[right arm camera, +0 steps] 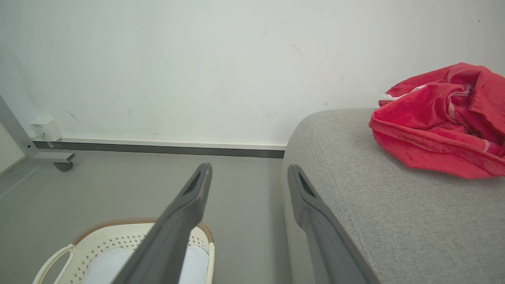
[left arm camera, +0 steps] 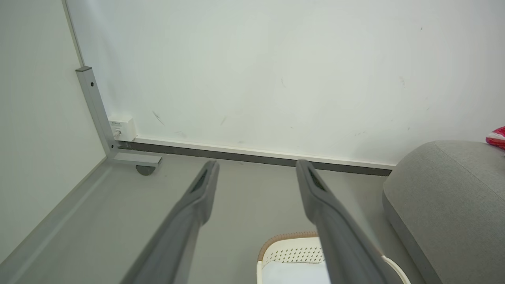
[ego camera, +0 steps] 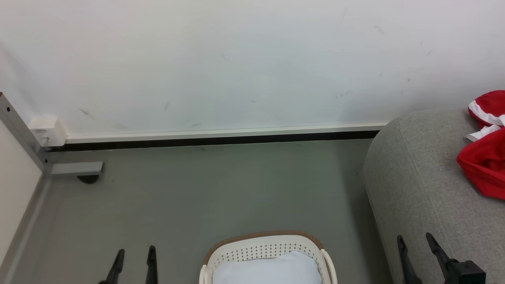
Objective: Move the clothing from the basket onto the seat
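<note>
Crumpled red jersey with white trim (right arm camera: 438, 118) on grey fabric sofa (ego camera: 426, 189), number print hidden, cut off at the view's edge.
Left claw (ego camera: 136, 252) and right claw (ego camera: 415, 238) spread, empty; cream perforated plastic basket (ego camera: 268, 246) partly cropped, holding pale cloth (ego camera: 268, 270).

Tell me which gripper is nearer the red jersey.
Right. The right gripper is at the end of the sofa that the jersey lies on; the left gripper is over the floor, to the left of the basket.
</note>
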### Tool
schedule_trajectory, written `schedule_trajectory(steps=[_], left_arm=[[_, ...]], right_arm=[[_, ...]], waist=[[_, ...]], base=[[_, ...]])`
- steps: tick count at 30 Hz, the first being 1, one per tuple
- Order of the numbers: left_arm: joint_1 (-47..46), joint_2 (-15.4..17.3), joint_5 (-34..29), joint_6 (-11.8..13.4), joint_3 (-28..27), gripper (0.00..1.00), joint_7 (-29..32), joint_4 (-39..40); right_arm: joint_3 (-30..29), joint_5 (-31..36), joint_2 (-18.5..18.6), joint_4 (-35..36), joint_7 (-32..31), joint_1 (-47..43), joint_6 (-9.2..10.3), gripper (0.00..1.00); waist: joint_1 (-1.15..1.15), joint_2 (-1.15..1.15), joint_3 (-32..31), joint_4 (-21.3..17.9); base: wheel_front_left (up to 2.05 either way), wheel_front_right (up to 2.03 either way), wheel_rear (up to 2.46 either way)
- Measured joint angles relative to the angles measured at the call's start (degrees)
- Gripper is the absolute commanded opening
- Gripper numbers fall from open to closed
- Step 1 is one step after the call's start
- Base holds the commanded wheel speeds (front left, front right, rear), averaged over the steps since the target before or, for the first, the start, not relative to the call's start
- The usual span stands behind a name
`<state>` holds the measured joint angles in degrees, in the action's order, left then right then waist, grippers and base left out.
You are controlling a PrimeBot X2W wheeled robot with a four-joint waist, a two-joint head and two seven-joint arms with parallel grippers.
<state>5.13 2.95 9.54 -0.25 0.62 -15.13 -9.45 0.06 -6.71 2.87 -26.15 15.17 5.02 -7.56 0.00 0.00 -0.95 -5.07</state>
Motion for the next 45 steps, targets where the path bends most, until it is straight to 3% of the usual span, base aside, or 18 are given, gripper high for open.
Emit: schedule_trajectory(steps=[11,12,19,45], left_arm=[[0.0,-0.1,0.0,-0.3,-0.5,1.00,0.0,-0.7],[0.0,-0.1,0.1,-0.5,-0.5,0.00,0.0,-0.9],[0.4,-0.6,1.3,-0.5,-0.2,0.00,0.6,-4.0],[-2.6,-0.6,27.3,-2.7,-2.2,0.00,7.2,-4.3]], right_arm=[[0.3,-0.2,0.0,-0.3,0.0,0.7,0.00,1.00],[0.3,-0.2,0.0,-0.3,0.0,0.7,0.00,0.00],[0.0,-1.1,-0.7,-2.9,-0.8,-1.4,0.00,0.00],[-1.9,-28.3,-0.7,1.9,-7.2,-1.3,0.00,0.00]], waist=[[0.00,0.00,-0.1,0.1],[0.00,0.00,-0.1,0.1],[0.00,0.00,-0.1,0.2],[0.00,0.00,0.2,1.2]], base=[[0.00,0.00,0.00],[0.00,0.00,0.00],[0.00,0.00,0.00],[0.00,0.00,0.00]])
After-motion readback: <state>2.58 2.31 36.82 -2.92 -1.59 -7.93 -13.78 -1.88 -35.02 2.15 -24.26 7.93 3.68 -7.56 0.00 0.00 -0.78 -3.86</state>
